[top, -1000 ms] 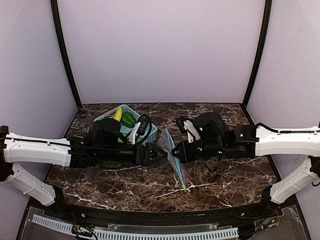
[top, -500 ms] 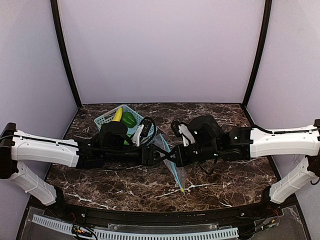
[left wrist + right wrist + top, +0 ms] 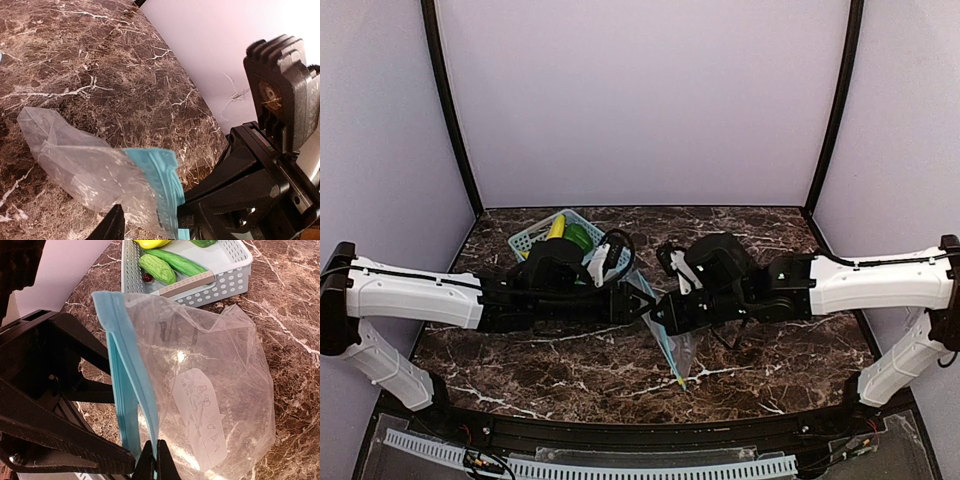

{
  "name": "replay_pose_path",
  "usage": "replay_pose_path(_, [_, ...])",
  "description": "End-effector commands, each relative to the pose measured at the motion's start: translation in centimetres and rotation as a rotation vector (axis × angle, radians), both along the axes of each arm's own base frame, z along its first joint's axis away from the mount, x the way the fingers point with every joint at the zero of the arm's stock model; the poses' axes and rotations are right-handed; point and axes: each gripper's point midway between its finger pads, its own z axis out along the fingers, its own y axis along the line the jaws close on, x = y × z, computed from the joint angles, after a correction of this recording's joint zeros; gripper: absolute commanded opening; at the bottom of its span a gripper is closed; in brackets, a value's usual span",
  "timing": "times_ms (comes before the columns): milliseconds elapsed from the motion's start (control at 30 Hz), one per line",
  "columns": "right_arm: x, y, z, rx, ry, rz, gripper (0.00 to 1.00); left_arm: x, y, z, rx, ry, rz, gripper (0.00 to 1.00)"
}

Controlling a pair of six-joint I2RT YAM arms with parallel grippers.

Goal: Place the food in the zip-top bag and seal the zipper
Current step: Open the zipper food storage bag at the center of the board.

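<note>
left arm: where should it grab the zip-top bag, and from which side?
Grab the zipper, the stiffer light-blue strip at the mouth, not the slack crinkly film of the zip-top bag. The right gripper pinches one end of the strip and holds it up facing the left gripper. So probably come in level from the left arm's side, jaws across the strip's thin edge.

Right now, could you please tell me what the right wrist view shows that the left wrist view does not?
Only the right wrist view shows the light-blue basket holding two green cucumber pieces and part of the banana, plus the white label patch. Only the left wrist view shows the right arm's black housing. Both show the clear zip-top bag, its blue zipper and the marble table.
</note>
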Motion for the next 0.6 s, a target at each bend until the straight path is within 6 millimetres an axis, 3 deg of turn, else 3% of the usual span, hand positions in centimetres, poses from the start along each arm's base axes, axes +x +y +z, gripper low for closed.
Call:
replay_pose_path(0, [-0.3, 1.3, 1.6, 0.033, -0.025, 0.006, 0.00, 0.3, 0.4, -1.0, 0.070, 0.004, 0.026, 0.43])
replay_pose_path(567, [0.7, 0.2, 1.1, -0.064, -0.056, -0.086, 0.00, 0.6, 2.5, -3.9, 0.197, 0.051, 0.094, 0.23])
